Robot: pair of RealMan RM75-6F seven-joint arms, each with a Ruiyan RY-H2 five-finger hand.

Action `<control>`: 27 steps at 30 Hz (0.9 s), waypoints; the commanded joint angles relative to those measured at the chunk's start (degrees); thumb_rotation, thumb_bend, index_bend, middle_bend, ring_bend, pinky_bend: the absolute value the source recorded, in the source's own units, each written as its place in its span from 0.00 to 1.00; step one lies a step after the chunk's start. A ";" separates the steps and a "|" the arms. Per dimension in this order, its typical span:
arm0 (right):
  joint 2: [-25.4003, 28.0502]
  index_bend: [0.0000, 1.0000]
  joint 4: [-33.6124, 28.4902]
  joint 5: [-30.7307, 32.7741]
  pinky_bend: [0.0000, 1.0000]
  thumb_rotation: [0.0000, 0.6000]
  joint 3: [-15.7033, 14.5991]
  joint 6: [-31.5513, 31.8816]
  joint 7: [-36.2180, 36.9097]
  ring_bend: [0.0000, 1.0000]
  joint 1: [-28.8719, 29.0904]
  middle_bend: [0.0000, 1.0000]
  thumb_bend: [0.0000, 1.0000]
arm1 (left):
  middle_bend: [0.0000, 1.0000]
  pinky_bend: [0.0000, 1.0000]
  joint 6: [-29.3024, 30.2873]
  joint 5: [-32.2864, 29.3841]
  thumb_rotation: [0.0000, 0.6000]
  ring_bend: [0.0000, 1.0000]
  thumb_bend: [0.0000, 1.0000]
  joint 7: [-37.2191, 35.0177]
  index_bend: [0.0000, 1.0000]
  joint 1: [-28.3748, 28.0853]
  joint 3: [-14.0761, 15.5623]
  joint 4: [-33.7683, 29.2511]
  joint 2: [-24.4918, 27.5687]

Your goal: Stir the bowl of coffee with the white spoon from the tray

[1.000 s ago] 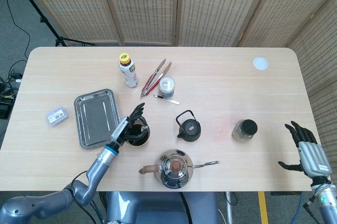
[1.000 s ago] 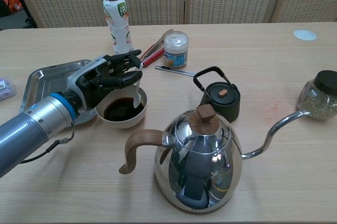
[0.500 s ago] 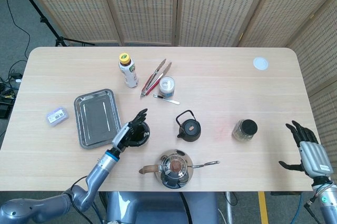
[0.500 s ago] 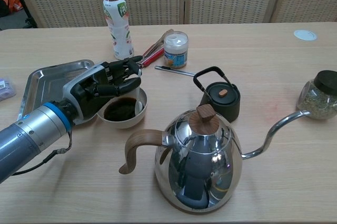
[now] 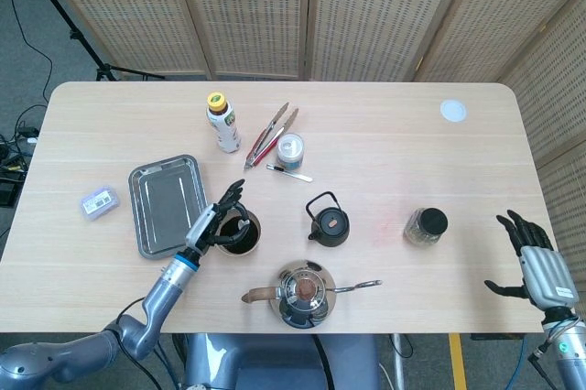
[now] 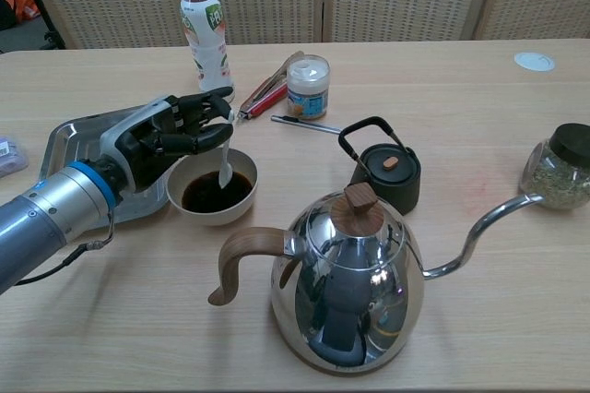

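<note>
A white bowl [image 6: 210,195] of dark coffee [image 5: 240,233] stands just right of the steel tray [image 6: 74,139] [image 5: 165,203]. My left hand [image 6: 166,133] [image 5: 212,222] hovers over the bowl's left rim and pinches the white spoon [image 6: 225,160] by its upper handle. The spoon hangs nearly upright with its tip dipped in the coffee. My right hand [image 5: 534,262] rests far off at the table's right edge, fingers spread, holding nothing.
A shiny kettle [image 6: 348,284] with a wooden handle stands in front of the bowl. A small black teapot [image 6: 387,169], a bottle [image 6: 205,35], tongs [image 5: 271,133], a small jar [image 6: 307,86], a dark-lidded jar [image 5: 426,224] and a small box [image 5: 99,201] surround it.
My left hand has shifted left and back across the bowl, carrying the spoon from the bowl's right side to its middle. The right hand has stayed put.
</note>
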 commanded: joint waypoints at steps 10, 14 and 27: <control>-0.06 0.00 0.14 0.01 0.00 1.00 -0.10 -0.29 0.08 0.00 0.07 0.00 0.00 | 0.00 0.00 -1.74 -0.12 1.00 0.00 0.48 0.28 0.73 -2.14 -0.89 -0.82 -1.87; -0.05 0.00 0.04 -0.11 0.00 1.00 -0.10 -0.14 0.06 0.00 0.06 0.00 0.00 | 0.00 0.00 -0.81 0.35 1.00 0.00 0.48 -0.34 0.73 -1.08 0.26 -1.91 -1.58; -0.06 0.00 -0.31 -0.50 0.00 1.00 -0.30 0.04 -0.05 0.00 0.00 0.00 0.00 | 0.00 0.00 2.61 0.88 1.00 0.00 0.48 -0.89 0.73 1.61 1.33 -1.97 0.57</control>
